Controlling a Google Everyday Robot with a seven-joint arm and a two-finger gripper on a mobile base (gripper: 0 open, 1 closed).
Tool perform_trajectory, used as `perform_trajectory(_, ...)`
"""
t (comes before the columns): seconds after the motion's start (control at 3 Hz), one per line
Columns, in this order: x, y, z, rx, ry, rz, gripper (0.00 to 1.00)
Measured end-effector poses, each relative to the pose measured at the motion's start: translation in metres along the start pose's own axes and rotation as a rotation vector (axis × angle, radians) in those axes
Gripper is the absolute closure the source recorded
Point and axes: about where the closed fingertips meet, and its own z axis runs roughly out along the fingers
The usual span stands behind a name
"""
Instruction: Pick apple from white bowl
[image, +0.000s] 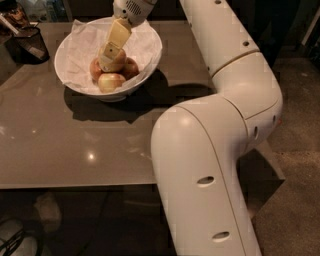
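Note:
The white bowl, lined with crinkled white paper, stands at the back of the table, left of centre, and holds several apples. The pale yellow apple with a faint blush lies at the front of the pile. Redder apples lie at the left and right behind it. My gripper reaches down into the bowl from above and rests on the middle of the pile, just behind the pale yellow apple. It covers part of the apple under it.
A dark mesh cup with utensils stands at the far left of the grey table. My large white arm fills the right side of the view. The table's front edge runs along the bottom, with floor to the right.

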Motion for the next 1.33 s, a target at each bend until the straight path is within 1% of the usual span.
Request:
perform_trajectory(0.67, 0.003, -0.004, 0.018, -0.043, -0.026, 0.012, 0.17)
perform_trajectory(1.33, 0.006, -0.007, 0.028, -0.068, -0.043, 0.027, 0.17)
